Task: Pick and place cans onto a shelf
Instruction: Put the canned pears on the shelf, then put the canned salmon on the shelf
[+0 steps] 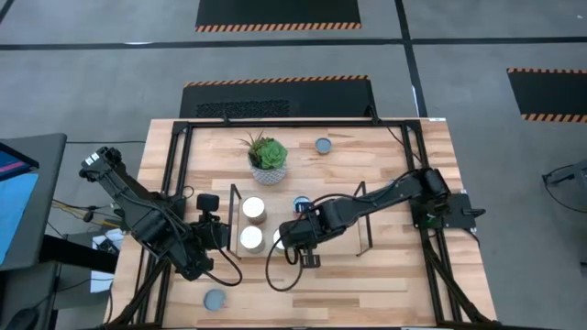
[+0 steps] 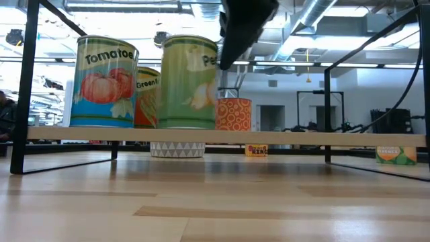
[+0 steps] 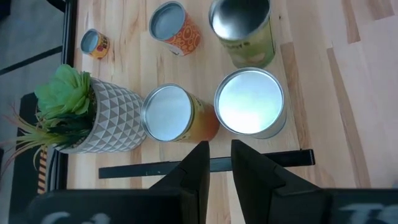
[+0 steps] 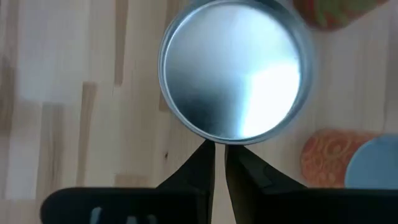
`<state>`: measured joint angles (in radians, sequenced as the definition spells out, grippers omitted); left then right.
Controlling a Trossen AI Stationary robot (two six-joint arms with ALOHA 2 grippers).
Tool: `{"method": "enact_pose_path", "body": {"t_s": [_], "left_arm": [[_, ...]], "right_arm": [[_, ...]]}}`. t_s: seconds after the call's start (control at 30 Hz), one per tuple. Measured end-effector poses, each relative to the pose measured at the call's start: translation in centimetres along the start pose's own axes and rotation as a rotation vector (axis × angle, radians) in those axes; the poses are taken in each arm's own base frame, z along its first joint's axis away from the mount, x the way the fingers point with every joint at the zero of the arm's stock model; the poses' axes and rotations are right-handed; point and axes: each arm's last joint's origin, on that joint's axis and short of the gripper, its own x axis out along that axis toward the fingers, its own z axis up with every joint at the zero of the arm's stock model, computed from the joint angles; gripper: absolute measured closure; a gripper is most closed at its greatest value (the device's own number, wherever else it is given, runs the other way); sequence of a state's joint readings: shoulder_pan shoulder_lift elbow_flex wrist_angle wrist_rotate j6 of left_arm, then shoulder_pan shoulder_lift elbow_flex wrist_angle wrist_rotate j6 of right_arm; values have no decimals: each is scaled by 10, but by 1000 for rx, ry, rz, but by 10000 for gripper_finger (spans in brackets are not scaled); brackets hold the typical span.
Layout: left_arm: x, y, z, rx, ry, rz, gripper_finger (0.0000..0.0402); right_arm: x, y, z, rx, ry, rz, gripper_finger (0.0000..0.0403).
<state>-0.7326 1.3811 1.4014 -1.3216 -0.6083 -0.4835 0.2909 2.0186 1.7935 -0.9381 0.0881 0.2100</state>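
Note:
The light-wood shelf (image 1: 335, 240) holds several cans: a tomato can (image 2: 104, 81), an orange-sided can (image 2: 146, 94), a green can (image 2: 190, 81) and a small orange patterned can (image 2: 234, 114). My right gripper (image 4: 219, 152) is slightly open, slanting down over the shelf, with its tips (image 2: 225, 64) beside the green can's top (image 4: 233, 68). My left gripper (image 3: 219, 155) is slightly open and empty, waiting at the shelf's left short end (image 1: 226, 234). Three loose cans stand on the table, one far (image 1: 323, 145), one near left (image 1: 214, 300) and one at the right. My right gripper's slightly open fingertips (image 4: 208, 155) stand at the green can's upper rim (image 4: 214, 138), coming from above and from the table's right. I cannot tell whether they touch it. The can stands upright on the shelf board.
A green succulent in a white patterned pot (image 1: 268, 158) stands just beyond the shelf's far side. The shelf's black end frame passes behind my left gripper's fingers. The black table frame (image 1: 174, 183) runs along the left and right edges.

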Motion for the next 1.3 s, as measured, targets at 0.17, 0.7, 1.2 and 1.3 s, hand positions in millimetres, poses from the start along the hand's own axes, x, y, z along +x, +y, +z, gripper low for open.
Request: {"method": "enact_pose_path", "body": {"t_s": [0.17,0.7,1.2,1.3], "left_arm": [[0,0,0,0,0,0,345],[0,0,0,0,0,0,345],[9,-17,-4,-205,125,-137,345],[24,-37,-14,-228,232,-240,345]], "right_arm": [[0,-5,7,19,-57,5,342],[1,-11,7,31,-49,0,342],[-19,39,-57,119,484,-58,342],[-23,64,-67,87,484,-58,342]]}}
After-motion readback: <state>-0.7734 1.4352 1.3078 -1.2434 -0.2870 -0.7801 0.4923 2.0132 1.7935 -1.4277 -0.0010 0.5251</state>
